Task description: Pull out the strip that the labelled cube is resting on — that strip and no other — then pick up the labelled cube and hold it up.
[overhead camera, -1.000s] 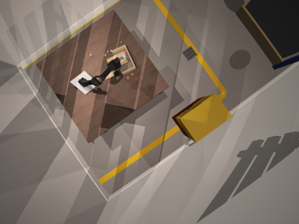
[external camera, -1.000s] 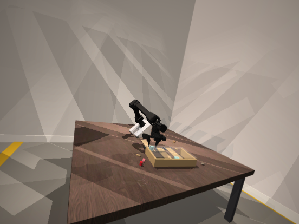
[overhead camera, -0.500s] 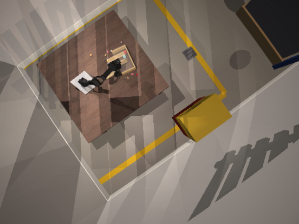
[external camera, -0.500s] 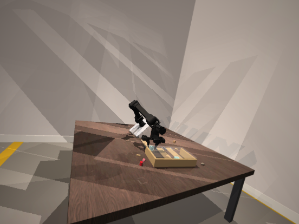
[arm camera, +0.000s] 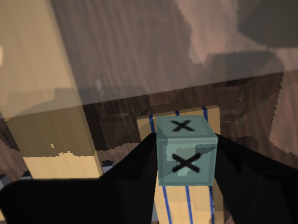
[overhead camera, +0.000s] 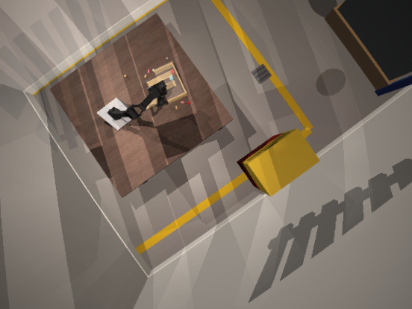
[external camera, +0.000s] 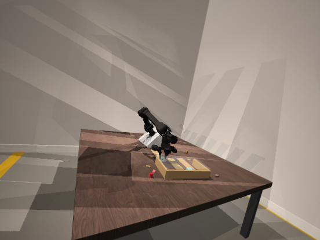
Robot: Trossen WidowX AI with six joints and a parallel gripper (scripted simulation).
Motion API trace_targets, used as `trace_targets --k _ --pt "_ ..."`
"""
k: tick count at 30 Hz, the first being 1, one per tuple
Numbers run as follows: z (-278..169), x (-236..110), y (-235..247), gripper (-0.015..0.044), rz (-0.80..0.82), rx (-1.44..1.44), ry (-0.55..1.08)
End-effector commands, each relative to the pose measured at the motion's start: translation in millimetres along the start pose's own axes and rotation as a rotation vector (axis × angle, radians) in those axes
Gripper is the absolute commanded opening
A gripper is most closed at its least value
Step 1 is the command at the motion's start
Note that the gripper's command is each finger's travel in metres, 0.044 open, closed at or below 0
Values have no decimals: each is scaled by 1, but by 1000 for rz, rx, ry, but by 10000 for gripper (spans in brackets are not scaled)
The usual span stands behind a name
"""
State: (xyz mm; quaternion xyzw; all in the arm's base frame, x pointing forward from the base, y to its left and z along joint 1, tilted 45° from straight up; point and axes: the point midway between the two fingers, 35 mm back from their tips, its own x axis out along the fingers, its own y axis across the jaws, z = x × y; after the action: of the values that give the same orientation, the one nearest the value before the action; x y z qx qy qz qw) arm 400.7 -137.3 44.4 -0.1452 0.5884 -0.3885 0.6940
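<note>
The labelled cube (arm camera: 186, 150) (external camera: 163, 158) is teal with a black X on its faces. In the wrist view it sits between my two black fingers, which press on its left and right sides. My gripper (arm camera: 180, 138) (external camera: 163, 157) (overhead camera: 162, 89) is shut on it, low over the near end of the wooden tray (external camera: 185, 174) (overhead camera: 179, 79). Under the cube lies a tan strip with blue lines (arm camera: 175, 207). A wider plain tan strip (arm camera: 50, 125) lies to its left. I cannot tell whether the cube still touches the strip.
A second pale blue cube (external camera: 188, 168) lies further along in the tray. Small red and pink blocks (external camera: 151, 174) (overhead camera: 188, 102) and tan bits are scattered on the wooden table beside the tray. The arm's white base plate (overhead camera: 112, 120) (external camera: 147, 140) is behind the tray.
</note>
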Motion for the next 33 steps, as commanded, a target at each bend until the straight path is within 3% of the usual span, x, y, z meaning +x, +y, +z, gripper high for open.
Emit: trace_targets --k 1,12,33 --pt "-10 -8 1 0 0 -5 5" --pt "-59 -41 -2 0 -3 -12 10" --pt "-117 -42 -6 0 -3 -14 12"
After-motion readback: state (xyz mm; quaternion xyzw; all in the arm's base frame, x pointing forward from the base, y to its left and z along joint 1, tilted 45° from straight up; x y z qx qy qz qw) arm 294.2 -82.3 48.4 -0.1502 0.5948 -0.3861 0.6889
